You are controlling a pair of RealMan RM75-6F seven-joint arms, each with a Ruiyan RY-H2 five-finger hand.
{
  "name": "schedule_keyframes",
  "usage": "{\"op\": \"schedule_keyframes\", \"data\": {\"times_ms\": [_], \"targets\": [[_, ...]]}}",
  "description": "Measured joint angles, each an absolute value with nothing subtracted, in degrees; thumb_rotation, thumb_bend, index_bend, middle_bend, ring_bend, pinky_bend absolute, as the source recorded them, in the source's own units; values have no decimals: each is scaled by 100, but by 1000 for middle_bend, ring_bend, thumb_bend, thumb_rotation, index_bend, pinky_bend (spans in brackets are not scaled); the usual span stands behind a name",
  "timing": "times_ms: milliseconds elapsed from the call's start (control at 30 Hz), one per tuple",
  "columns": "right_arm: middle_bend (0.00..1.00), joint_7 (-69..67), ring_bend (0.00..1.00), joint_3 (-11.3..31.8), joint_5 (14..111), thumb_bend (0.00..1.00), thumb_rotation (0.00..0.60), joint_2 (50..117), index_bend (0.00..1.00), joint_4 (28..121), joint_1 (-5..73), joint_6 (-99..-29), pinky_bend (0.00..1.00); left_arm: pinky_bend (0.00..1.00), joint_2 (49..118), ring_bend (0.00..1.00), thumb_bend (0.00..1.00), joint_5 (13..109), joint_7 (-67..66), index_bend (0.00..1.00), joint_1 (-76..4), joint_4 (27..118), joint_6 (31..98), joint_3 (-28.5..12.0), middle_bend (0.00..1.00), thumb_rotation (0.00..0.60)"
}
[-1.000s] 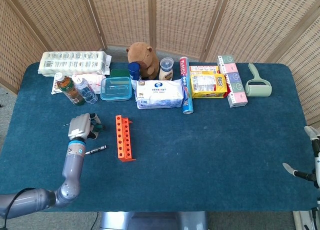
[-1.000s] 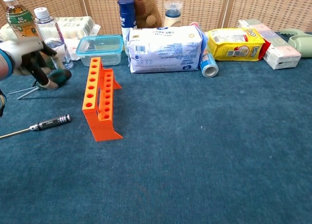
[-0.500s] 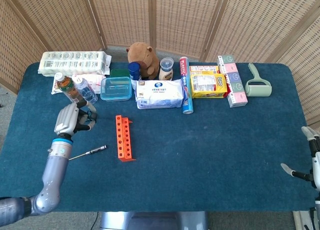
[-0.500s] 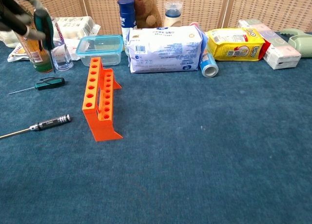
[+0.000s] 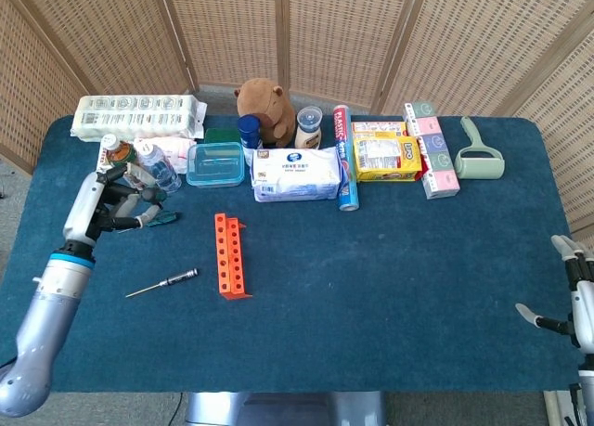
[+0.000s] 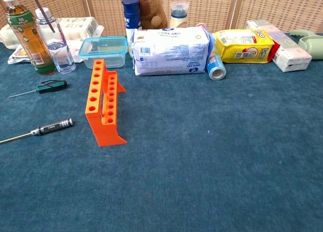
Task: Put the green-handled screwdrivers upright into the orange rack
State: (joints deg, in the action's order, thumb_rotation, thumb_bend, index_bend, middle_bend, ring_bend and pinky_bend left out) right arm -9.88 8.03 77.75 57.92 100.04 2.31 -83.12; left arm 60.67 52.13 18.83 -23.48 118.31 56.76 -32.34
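the left hand (image 5: 109,203) is raised above the blue cloth table (image 5: 390,259), fingers clamped on a green-handled screwdriver (image 5: 160,218). a second green-handled screwdriver with a thin shaft (image 6: 44,87) lies flat left of the orange plastic rack (image 6: 102,103), which stands with its holes unfilled. a black-handled screwdriver (image 6: 46,128) lies nearer the front edge. the right hand (image 5: 574,296) sits at the table's far right edge, fingers apart, holding nothing.

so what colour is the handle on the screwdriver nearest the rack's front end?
Black handle, clearest in the chest view.
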Motion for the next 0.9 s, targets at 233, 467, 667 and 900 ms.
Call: {"op": "schedule_keyframes", "data": {"times_ms": [233,467,667,900], "targets": [[61,-911,1,789,7766,81,600,5819,60,10001,255,-8277,0,1000,5472,970,419,6011,3542,621,-2112,11818,4515,-3379,962,600],[60,-916,0,798,7742,81,600,5829,60,9994,260,-8275,0,1000,5080,971,420,7230,5136,627,-1953,11808,3820,-3440,962,600],[60,-938,1,805,7740,81,600,5831,59,9991,250,-8301,0,1000,4936,970,421,8197,6190,627,-1951,11791,3564,-3235,962,600],[61,-996,1,806,7750,80,600,5800,60,10010,231,-8328,0,1000,4954,970,421,8735,6760,627,-2072,11653,3662,-2675,962,600]]}}
